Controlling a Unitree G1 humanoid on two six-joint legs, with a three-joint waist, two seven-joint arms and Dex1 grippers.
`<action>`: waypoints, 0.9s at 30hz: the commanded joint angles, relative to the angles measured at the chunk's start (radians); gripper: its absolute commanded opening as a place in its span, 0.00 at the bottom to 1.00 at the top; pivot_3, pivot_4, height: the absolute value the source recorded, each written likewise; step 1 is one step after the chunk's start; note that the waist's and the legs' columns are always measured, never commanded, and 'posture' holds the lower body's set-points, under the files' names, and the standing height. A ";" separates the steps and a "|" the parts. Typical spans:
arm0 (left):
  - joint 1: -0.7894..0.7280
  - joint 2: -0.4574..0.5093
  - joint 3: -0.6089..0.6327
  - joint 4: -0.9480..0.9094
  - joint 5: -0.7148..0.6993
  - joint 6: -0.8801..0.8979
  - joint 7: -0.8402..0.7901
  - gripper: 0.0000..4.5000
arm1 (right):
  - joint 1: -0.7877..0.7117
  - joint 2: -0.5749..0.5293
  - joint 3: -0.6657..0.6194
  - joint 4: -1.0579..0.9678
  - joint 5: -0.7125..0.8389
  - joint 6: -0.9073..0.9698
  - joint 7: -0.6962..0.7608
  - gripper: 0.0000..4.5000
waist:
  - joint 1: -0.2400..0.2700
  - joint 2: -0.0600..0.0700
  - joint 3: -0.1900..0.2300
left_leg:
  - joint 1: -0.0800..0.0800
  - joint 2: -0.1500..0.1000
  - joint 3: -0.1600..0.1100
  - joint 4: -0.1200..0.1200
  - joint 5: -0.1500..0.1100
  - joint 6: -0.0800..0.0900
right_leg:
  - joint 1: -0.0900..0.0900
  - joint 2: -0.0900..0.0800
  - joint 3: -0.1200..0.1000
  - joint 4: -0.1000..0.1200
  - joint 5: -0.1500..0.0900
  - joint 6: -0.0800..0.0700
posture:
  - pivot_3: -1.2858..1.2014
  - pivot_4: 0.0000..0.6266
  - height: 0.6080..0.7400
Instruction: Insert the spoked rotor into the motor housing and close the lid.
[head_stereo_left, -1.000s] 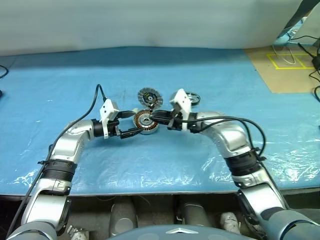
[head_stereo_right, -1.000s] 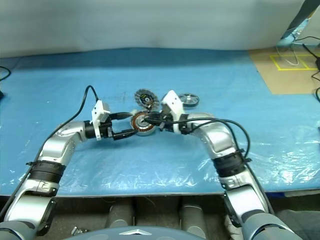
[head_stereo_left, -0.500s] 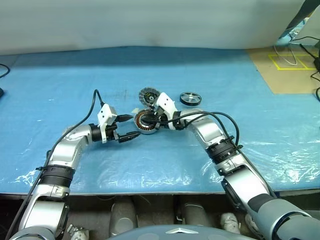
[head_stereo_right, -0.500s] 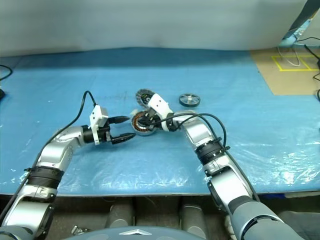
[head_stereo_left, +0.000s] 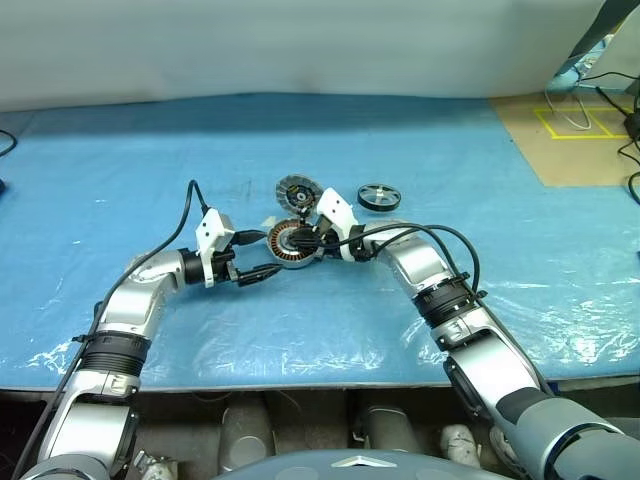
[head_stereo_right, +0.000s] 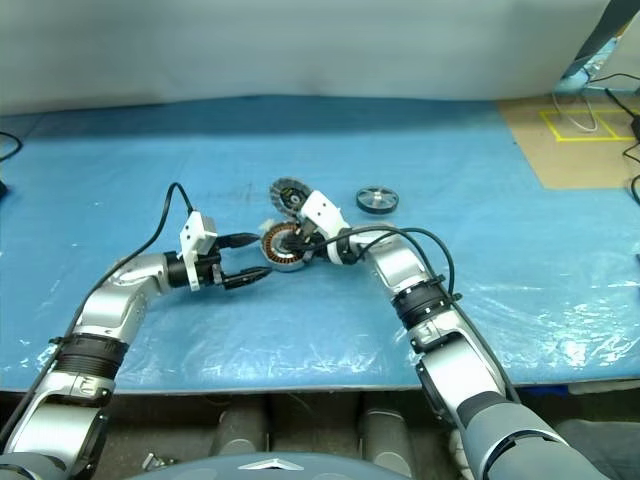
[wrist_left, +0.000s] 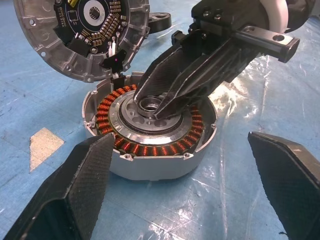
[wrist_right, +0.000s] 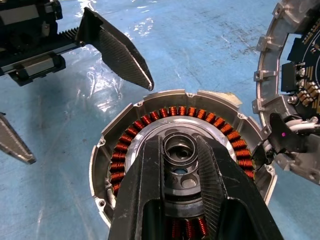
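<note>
Barely started: the motor housing (wrist_left: 150, 135) hub is pinched by the right tool (wrist_right: 181, 145), the left tool (wrist_left: 185, 180) is spread wide just beside it. The spoked rotor (head_stereo_left: 379, 197) is parked well behind the right tool, the lid (wrist_left: 82, 35) propped open.

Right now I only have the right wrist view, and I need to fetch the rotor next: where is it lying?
Observer: The spoked rotor lies flat on the blue sheet, to the robot's right of the motor housing and apart from it.
Operator: Is anything touching it?
Observer: No, it lies free; the right gripper is at the housing's hub.
Operator: And the left gripper?
Observer: The left gripper is open beside the housing's left side, not touching it.
</note>
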 joint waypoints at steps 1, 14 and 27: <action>-0.010 0.004 0.006 -0.042 -0.002 0.000 0.003 1.00 | -0.018 -0.001 -0.030 0.024 -0.006 -0.011 -0.007 0.12 | 0.000 0.000 0.000 | 0.000 0.000 0.000 0.000 0.000 0.000 | 0.000 0.000 0.000 0.000 0.000 0.000 | 0.52 0.24 1.00; -0.008 0.002 0.007 -0.056 -0.004 0.013 0.010 1.00 | -0.007 0.009 -0.021 -0.006 -0.009 0.001 0.028 0.12 | -0.001 0.000 0.000 | 0.000 0.000 0.000 0.000 0.000 0.000 | 0.000 0.000 0.000 0.000 0.000 0.000 | 0.52 0.24 1.00; -0.006 0.001 0.006 -0.071 -0.007 0.026 0.016 1.00 | 0.010 0.011 -0.006 -0.040 -0.020 0.004 0.048 0.12 | -0.001 0.000 0.000 | 0.000 0.000 0.000 0.000 0.000 0.000 | 0.000 0.000 0.000 0.000 0.000 0.000 | 0.52 0.24 1.00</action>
